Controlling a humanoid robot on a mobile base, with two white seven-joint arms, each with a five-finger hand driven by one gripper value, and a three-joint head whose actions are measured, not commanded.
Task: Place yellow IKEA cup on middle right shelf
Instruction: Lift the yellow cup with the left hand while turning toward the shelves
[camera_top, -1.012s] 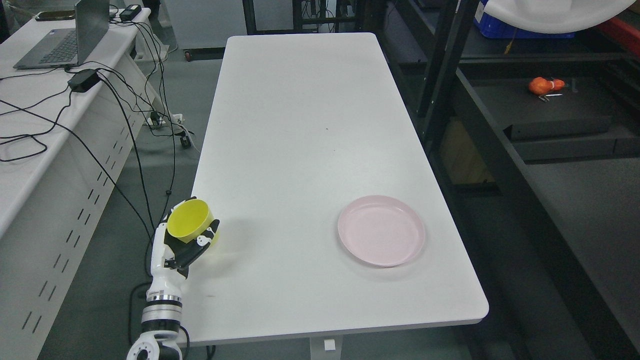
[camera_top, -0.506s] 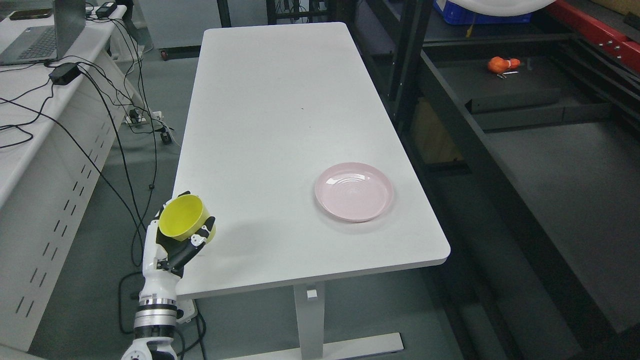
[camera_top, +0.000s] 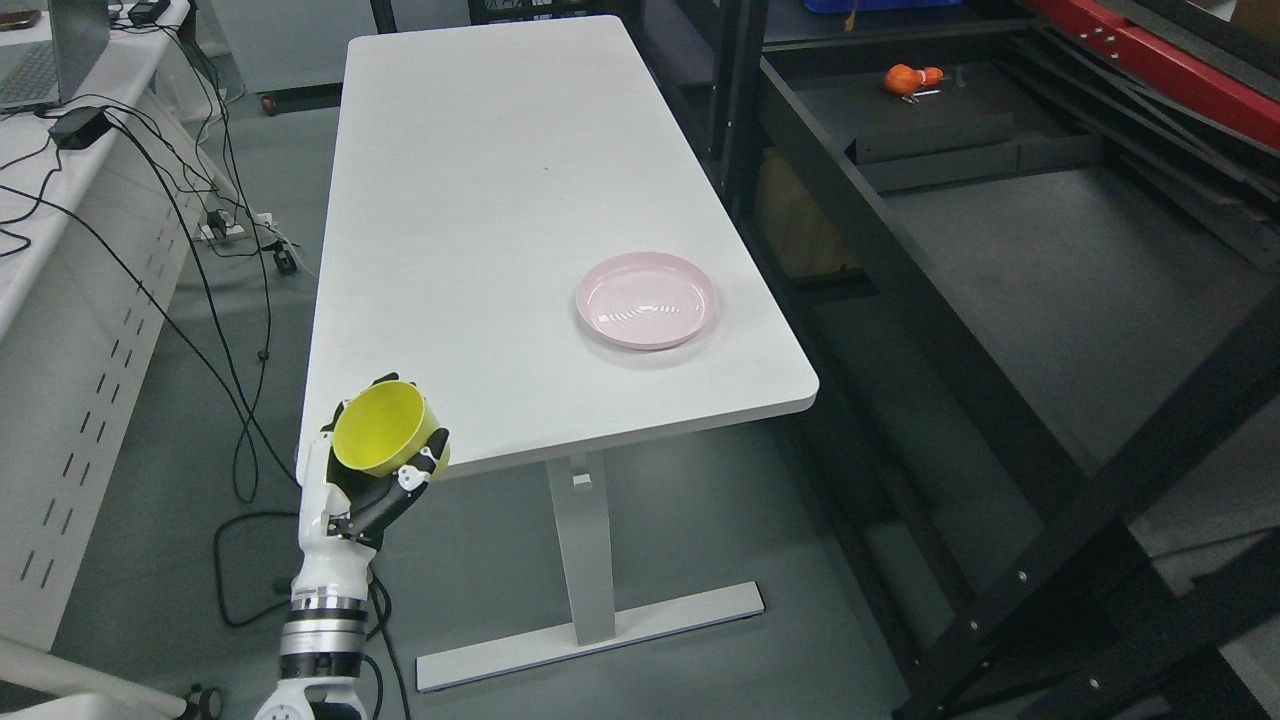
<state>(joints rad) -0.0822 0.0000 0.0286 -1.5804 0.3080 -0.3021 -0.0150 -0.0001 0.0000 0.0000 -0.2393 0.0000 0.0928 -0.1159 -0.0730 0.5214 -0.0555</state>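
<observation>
At the lower left of the frame the left hand (camera_top: 365, 490) rises on its white-and-silver wrist, fingers (camera_top: 420, 470) wrapped around the yellow cup (camera_top: 385, 432) and grasping it from below and the side. The cup is tilted, its open mouth turned toward the upper left, and it shows in front of the near left corner of the white table (camera_top: 480, 200); whether it touches the tabletop edge cannot be told.

On the table, toward its near right corner, lies a pink plate (camera_top: 647, 299), well apart from the cup. The rest of the tabletop runs up toward the top of the frame. The table's leg and foot (camera_top: 590, 620) stand on the grey floor at lower centre.

The right half of the frame is filled by a black shelving rack (camera_top: 900, 290) with dark uprights and diagonal beams; a thick black beam crosses the lower right corner. On a shelf level at the upper right sits a small orange object (camera_top: 905, 77), too small to identify. A red beam (camera_top: 1160, 70) runs along the top right.

At the left edge stands a white desk (camera_top: 60, 300) with black cables (camera_top: 180, 290) hanging over it and trailing to the floor, a power adapter (camera_top: 80, 126) on top, and a laptop (camera_top: 40, 60) partly in view at the upper left corner.
</observation>
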